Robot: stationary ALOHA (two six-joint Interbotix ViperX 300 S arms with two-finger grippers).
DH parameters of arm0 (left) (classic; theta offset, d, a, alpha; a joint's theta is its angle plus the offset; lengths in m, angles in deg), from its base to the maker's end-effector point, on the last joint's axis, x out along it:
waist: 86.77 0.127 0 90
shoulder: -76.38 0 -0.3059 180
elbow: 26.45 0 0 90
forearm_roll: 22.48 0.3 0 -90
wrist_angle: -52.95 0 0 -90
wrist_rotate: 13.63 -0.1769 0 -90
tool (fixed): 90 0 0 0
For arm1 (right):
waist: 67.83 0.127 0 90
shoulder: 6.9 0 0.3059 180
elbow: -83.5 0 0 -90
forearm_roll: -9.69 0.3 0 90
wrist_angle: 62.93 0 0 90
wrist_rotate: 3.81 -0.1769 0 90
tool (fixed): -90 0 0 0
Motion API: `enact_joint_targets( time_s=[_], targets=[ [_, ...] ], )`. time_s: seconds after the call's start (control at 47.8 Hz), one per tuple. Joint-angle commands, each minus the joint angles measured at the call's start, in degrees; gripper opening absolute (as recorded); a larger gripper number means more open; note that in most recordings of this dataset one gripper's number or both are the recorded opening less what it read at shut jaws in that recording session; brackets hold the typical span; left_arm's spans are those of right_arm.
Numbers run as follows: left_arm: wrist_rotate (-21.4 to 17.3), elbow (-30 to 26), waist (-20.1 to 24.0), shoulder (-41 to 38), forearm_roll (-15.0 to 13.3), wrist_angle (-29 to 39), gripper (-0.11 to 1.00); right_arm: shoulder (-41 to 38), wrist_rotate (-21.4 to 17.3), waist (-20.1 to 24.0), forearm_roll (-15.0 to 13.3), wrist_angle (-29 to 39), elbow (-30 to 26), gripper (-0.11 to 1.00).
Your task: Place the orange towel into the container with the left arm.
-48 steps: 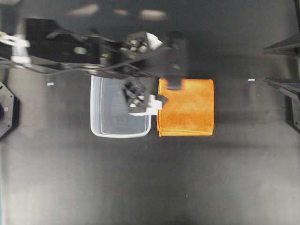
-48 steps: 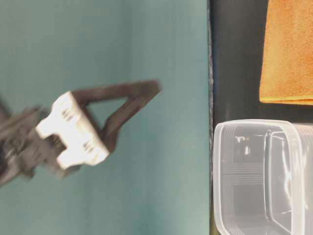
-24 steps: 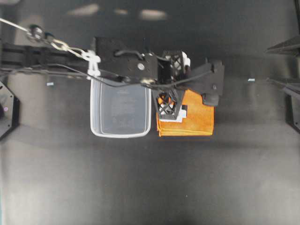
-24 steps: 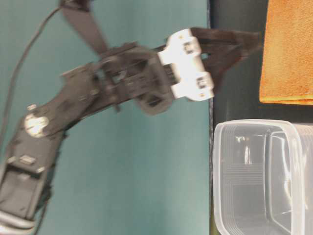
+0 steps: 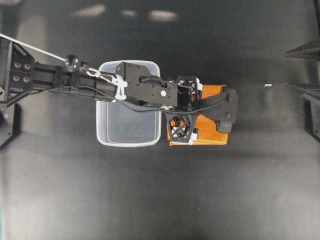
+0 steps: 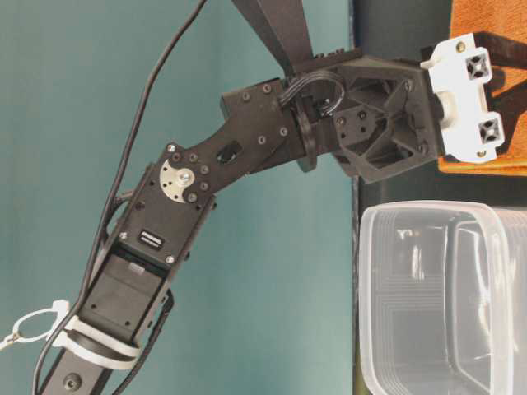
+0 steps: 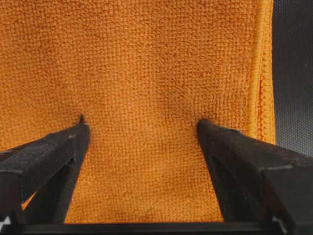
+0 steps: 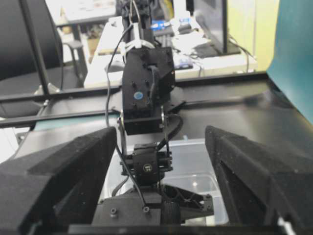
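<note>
Beside the container (image 5: 129,127), mid-table, folded orange towel (image 7: 146,73): soft, light, limp. Left gripper (image 7: 142,128) fingers spread wide, tips on cloth; pinch a central fold.

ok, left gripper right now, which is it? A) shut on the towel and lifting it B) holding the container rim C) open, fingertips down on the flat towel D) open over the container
C: in the left wrist view the left gripper has its jaws spread wide, both fingertips on the flat orange towel, no cloth pinched; the container sits beside it.
</note>
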Motion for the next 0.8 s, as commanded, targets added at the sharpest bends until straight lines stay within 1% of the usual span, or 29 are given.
enact_joint_targets(
  time_s=[0.0, 0.146, 0.188, 0.23, 0.335, 0.356, 0.46, 0.502, 0.523, 0.67, 0.774],
  targets=[
    [0.0, -0.26, -0.18, -0.35, 0.18, -1.58, 0.88, -0.26, -0.09, -0.18, 0.18, -0.18, -0.53, 0.71],
    [-0.18, -0.18, 0.18, -0.44, 0.09, -1.67, 0.84, -0.18, -0.18, 0.0, 0.18, 0.0, -0.44, 0.71],
    [-0.18, -0.26, 0.0, -0.44, 0.18, -1.41, 0.81, -0.09, 0.18, 0.0, 0.18, 0.0, -0.44, 0.71],
    [-0.18, -0.26, -0.18, -0.44, 0.18, -1.14, 0.75, 0.0, 0.18, 0.0, 0.18, 0.0, -0.53, 0.71],
    [-0.62, -0.35, -0.62, -0.18, 0.18, -0.7, 0.52, 0.35, 0.18, 0.0, 0.18, -0.09, -0.53, 0.71],
    [-0.79, -0.35, -0.7, -0.09, 0.18, -0.7, 0.45, 0.44, 0.18, 0.0, 0.18, 0.0, -0.53, 0.71],
    [-0.88, -0.7, -0.88, 0.53, 0.09, -0.7, 0.17, 0.88, 0.18, 0.0, 0.18, 0.0, -0.7, 0.71],
    [-0.88, -0.97, -0.88, 1.05, 0.18, -0.62, 0.08, 1.05, 0.18, 0.0, 0.18, 0.0, -0.7, 0.71],
    [-0.97, -1.14, -0.88, 1.49, 0.18, -0.62, 0.06, 1.23, 0.0, 0.0, 0.18, -0.09, -0.7, 0.71],
    [-2.11, -3.25, -0.62, 6.77, 0.09, 1.41, 0.06, 2.72, 0.18, 0.26, 0.18, 0.26, -0.88, 0.71],
    [-4.04, -4.83, -0.09, 12.66, 0.18, 5.1, 0.06, 3.87, 0.18, 0.26, 0.18, 1.58, -1.14, 0.71]
  ],
)
